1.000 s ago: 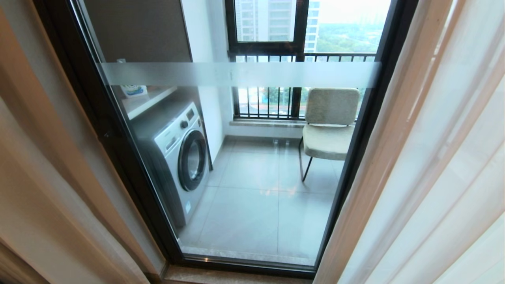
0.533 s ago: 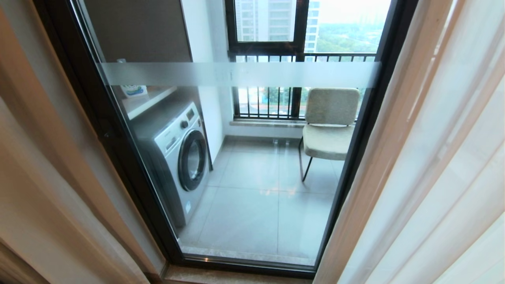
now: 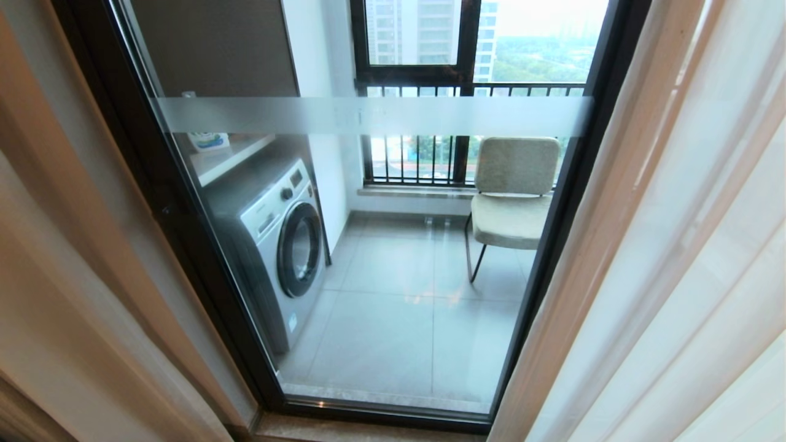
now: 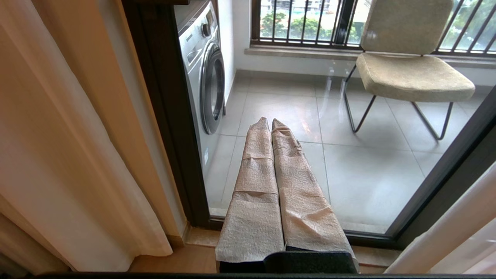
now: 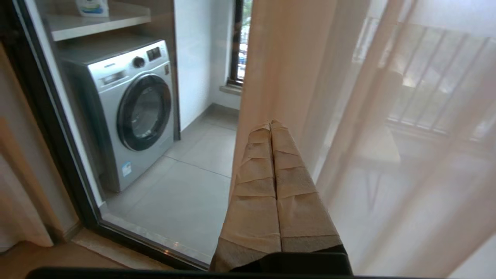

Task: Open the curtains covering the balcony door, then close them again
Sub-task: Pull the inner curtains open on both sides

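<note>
Curtains (image 3: 663,258) hang parted at both sides of the balcony door (image 3: 381,245) in the head view. Left wrist view: left gripper (image 4: 270,123) pressed together, empty, facing the glass. Right wrist view: right gripper (image 5: 270,126) pressed together, just beside the right curtain's edge.
</note>
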You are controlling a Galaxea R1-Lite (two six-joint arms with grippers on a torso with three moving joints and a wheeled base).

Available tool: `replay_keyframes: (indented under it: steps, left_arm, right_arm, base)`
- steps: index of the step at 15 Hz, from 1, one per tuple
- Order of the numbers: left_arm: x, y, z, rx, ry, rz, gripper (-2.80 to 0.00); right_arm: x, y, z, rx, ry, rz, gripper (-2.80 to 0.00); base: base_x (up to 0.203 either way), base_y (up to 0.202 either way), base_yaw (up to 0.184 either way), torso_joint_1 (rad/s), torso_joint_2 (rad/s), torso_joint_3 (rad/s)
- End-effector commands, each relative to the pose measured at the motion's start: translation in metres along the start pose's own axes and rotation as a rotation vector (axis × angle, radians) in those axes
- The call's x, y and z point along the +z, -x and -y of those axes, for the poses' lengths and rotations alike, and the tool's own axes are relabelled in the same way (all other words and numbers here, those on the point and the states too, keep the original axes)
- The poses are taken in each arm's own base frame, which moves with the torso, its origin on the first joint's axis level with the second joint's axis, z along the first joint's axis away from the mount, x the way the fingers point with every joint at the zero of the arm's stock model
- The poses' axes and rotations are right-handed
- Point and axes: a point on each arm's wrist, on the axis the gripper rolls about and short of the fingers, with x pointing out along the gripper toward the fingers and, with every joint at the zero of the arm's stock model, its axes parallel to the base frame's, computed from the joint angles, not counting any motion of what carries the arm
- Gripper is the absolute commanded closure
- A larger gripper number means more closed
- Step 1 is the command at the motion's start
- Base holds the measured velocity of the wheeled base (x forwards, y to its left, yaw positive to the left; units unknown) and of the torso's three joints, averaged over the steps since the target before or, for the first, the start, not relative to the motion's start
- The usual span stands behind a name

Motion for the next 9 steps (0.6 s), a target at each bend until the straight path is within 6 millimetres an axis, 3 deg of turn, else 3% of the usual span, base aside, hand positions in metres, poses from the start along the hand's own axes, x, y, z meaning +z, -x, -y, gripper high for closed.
replay_keyframes:
  steps: [1, 5, 6, 9]
  left_arm:
    - [0.000, 0.000, 0.000, 0.000, 0.001, 0.001, 0.00]
    - [0.000, 0.000, 0.000, 0.000, 0.001, 0.001, 0.00]
    - [0.000, 0.000, 0.000, 0.000, 0.001, 0.001, 0.00]
    - [0.000, 0.000, 0.000, 0.000, 0.001, 0.001, 0.00]
  right_arm:
    - [0.020, -0.027, 0.007, 0.045, -0.015, -0.058, 0.00]
    - [0.043, -0.064, 0.015, 0.077, -0.022, -0.102, 0.00]
    - [0.046, -0.073, 0.017, 0.080, -0.023, -0.117, -2.80]
    - [0.055, -0.108, 0.025, 0.081, -0.022, -0.153, -2.80]
  base:
    - [0.000, 0.000, 0.000, 0.000, 0.00, 0.000]
    - [0.000, 0.000, 0.000, 0.000, 0.00, 0.000]
    - [0.000, 0.000, 0.000, 0.000, 0.00, 0.000]
    - [0.000, 0.000, 0.000, 0.000, 0.00, 0.000]
